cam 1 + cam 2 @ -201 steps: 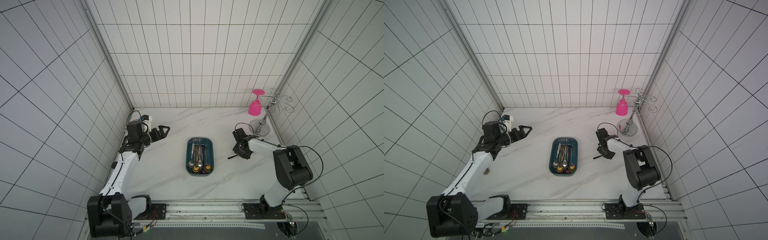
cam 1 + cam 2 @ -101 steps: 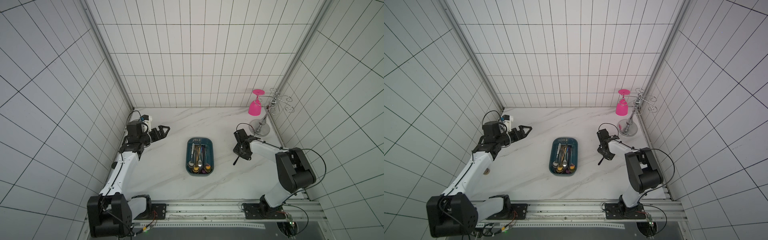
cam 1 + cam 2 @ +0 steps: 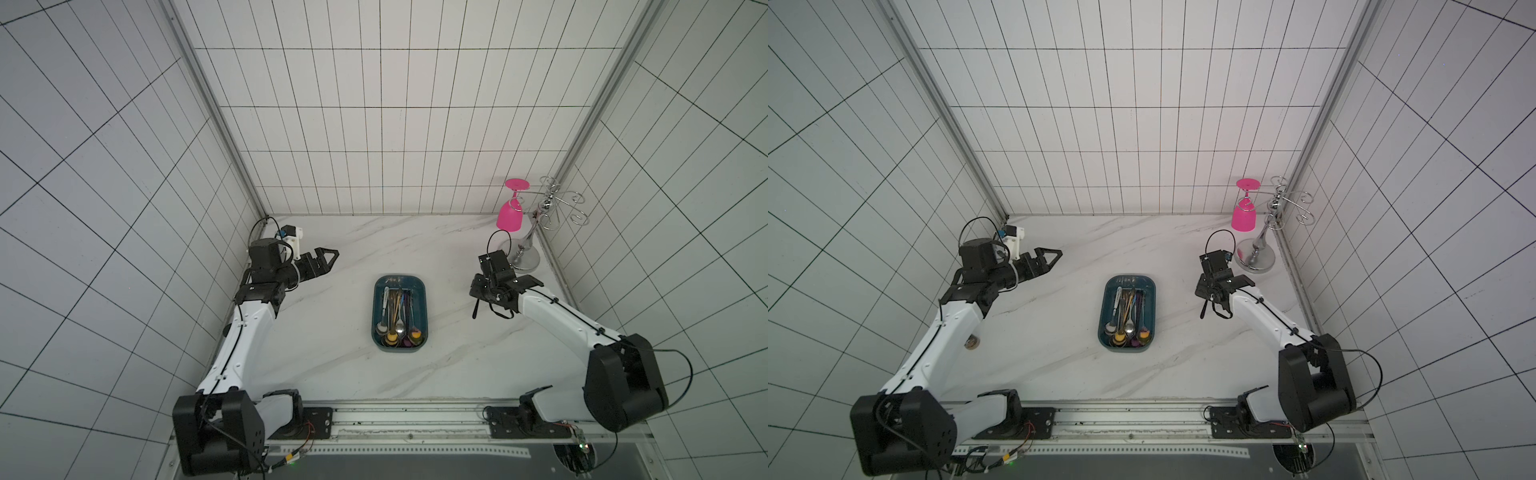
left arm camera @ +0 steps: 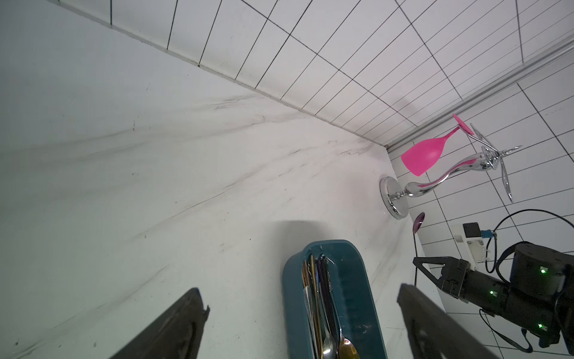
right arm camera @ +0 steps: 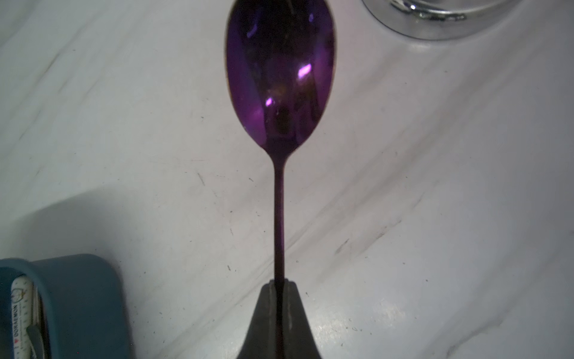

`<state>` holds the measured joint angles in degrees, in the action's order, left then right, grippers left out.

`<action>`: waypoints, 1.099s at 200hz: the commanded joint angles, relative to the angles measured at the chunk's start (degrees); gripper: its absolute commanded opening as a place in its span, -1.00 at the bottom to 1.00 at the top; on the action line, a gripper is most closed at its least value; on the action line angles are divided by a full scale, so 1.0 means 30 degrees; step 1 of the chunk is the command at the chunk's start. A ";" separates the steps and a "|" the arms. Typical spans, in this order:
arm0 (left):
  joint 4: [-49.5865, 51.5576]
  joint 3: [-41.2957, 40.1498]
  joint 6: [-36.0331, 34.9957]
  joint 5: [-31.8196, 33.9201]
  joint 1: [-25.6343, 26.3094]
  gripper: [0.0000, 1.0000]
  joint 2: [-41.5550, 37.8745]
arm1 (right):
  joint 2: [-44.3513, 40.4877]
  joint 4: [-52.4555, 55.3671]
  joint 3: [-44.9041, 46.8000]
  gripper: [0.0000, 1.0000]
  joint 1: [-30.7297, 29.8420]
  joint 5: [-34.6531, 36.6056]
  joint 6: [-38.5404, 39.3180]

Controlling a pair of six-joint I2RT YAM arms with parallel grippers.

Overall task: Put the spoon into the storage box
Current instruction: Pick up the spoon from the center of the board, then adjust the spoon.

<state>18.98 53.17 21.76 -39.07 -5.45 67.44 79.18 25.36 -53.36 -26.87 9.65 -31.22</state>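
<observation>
Spoon (image 5: pixel 281 77) (purple) clenched in right jaws, long axis front-to-back, bowl toward stand base (image 5: pixel 441 25); left jaws spread.

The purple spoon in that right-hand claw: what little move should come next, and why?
Probably carry the purple spoon across until it is above the storage box. The right gripper is shut on its handle, so the grasp looks done, but the spoon is beside the box, not over it. The left gripper is open and away from both.
</observation>
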 commanded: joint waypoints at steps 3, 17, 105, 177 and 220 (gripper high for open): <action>0.0337 0.0651 -0.0726 -0.1361 -0.0066 0.93 -0.0160 | -0.0604 0.0348 -0.2157 -1.00 -0.1841 0.0722 0.4419; 0.0502 0.0855 -0.0921 -0.1652 -0.0071 0.93 -0.0138 | -0.0625 0.0516 -0.2871 -1.00 -0.2924 0.0904 0.6355; 0.3049 0.2600 -0.3614 -0.4659 0.0924 0.85 0.0538 | -0.0138 0.0195 -0.3257 -1.00 -0.8803 0.1656 1.8438; 0.6153 0.2236 -0.6824 -0.5024 0.4074 0.73 0.0865 | 0.0929 0.0214 -0.3898 -1.00 -1.1605 0.4049 2.3445; 0.6230 0.1635 -0.7091 -0.3806 0.5641 0.57 0.1292 | 0.1760 0.0468 -0.4693 -1.00 -1.2163 0.4840 2.3712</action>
<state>36.34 59.57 2.87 -52.80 9.85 70.37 83.70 26.22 -62.81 -62.50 20.97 38.15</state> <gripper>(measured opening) 0.799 0.057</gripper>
